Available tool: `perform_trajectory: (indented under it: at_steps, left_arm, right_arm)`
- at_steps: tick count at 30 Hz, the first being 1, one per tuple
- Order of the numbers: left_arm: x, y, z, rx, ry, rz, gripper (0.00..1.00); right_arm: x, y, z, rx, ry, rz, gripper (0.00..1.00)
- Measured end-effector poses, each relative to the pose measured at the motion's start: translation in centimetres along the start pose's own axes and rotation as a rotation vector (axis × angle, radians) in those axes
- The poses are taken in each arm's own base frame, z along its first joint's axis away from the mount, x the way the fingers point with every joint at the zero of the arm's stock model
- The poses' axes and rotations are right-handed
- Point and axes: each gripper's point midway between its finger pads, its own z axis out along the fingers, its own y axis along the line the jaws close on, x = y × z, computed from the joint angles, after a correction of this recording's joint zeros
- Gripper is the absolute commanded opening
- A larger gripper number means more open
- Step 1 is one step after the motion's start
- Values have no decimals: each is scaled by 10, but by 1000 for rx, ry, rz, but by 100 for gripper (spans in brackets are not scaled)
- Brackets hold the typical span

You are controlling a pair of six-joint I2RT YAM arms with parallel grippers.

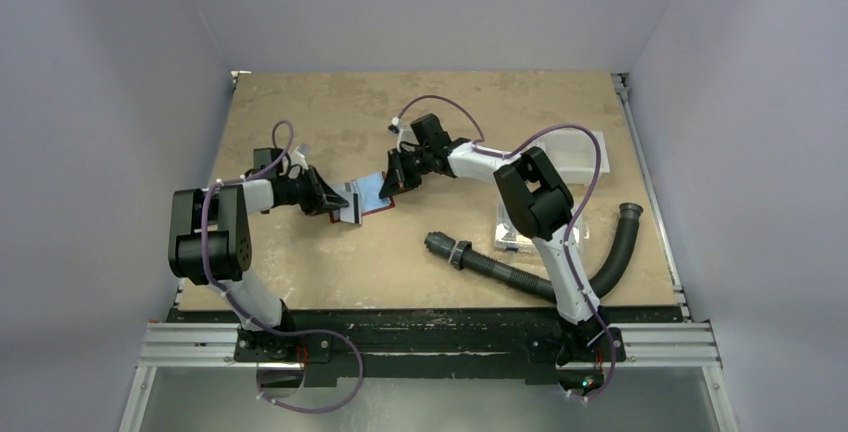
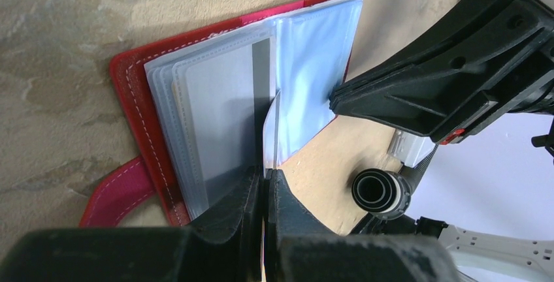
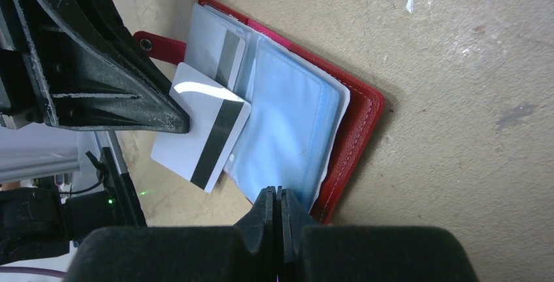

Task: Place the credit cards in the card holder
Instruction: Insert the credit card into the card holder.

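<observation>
The red card holder (image 1: 377, 209) lies open on the table, its clear sleeves fanned out (image 2: 130, 93) (image 3: 358, 122). My left gripper (image 1: 335, 202) (image 2: 264, 175) is shut on a pale grey credit card with a dark stripe (image 3: 199, 132), seen edge-on in the left wrist view (image 2: 274, 122), at the sleeves' open edge. A second striped card (image 3: 219, 50) sits inside a sleeve (image 2: 228, 106). My right gripper (image 1: 393, 184) (image 3: 276, 192) is shut, its tips resting on the bluish sleeve page (image 3: 287, 119). Its fingers (image 2: 424, 86) show pressing that page.
A black corrugated hose (image 1: 520, 272) lies at the front right, its open end visible (image 2: 375, 190). A clear compartment box (image 1: 518, 230) sits under the right arm. A white tray (image 1: 582, 152) stands at the back right.
</observation>
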Motion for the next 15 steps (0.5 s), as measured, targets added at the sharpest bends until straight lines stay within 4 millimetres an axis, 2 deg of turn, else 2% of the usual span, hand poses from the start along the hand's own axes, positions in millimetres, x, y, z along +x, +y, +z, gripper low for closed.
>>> perform_trajectory:
  at_steps: [15]
  left_arm:
    - [-17, -9, -1, 25, -65, 51, 0]
  right_arm:
    - [0, 0, 0, -6, -2, 1, 0]
